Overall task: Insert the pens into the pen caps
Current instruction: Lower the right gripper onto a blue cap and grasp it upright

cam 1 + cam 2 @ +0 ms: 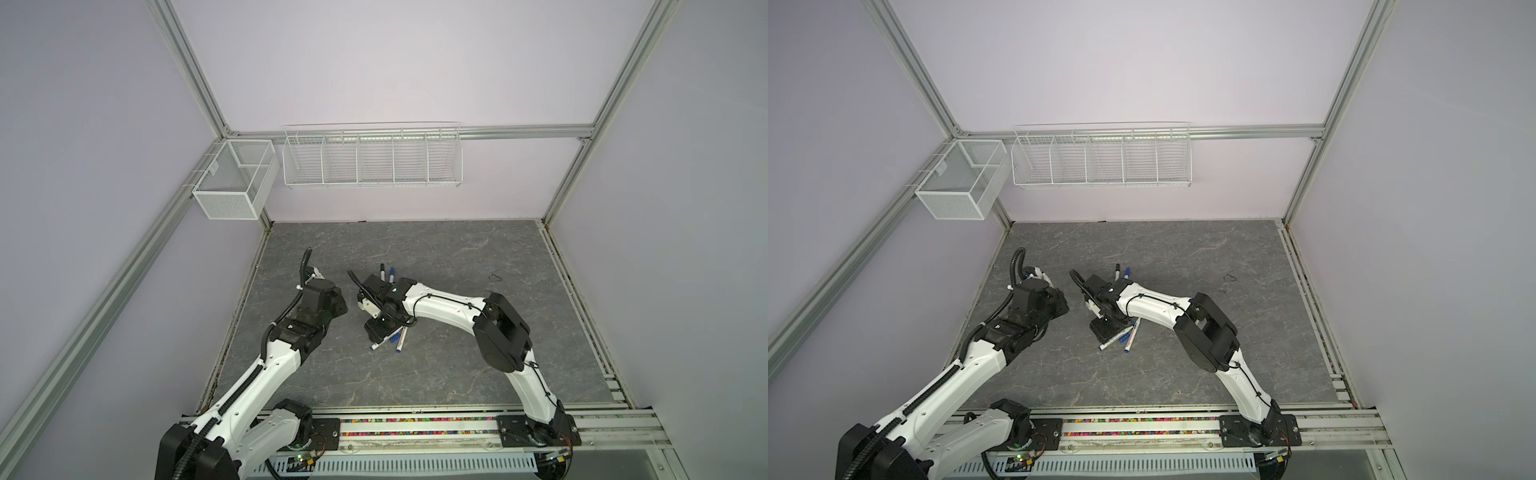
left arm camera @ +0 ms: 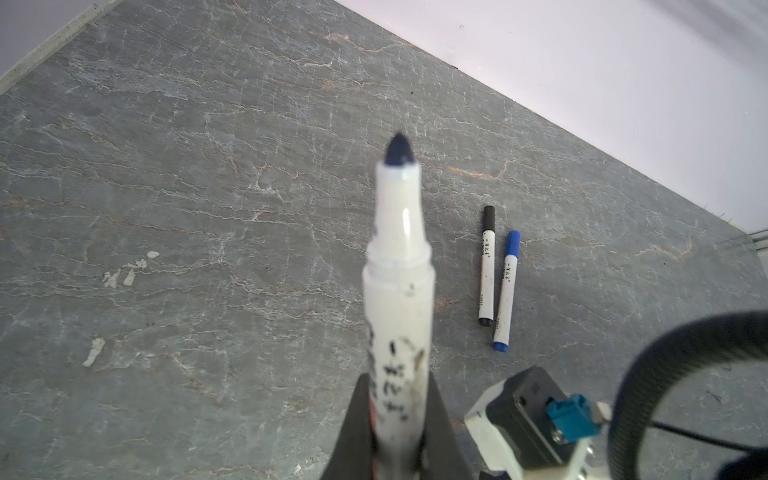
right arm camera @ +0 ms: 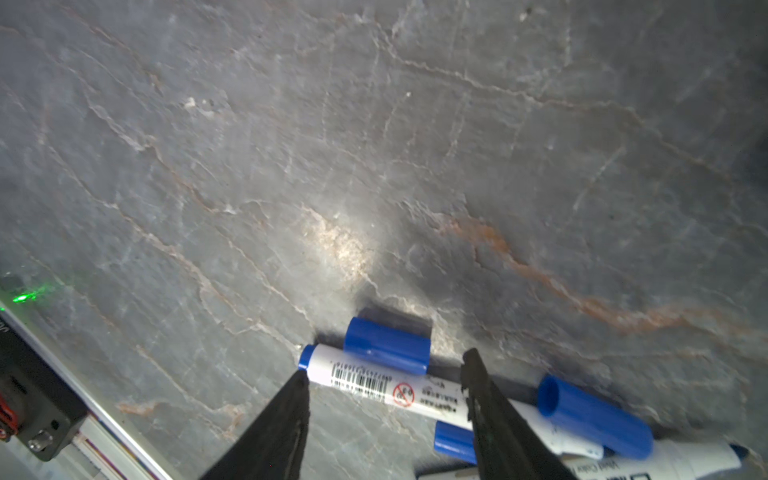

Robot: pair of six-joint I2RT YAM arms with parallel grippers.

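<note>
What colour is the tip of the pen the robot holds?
Dark blue. The tip shows best in the left wrist view.

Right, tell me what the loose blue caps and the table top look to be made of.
Loose blue caps: likely moulded plastic, smooth semi-gloss, evenly coloured with a soft highlight along the side. Table top: looks like grey stone or a stone-print sheet, matt, with pale and rusty veins; which one, the pictures cannot settle.
</note>
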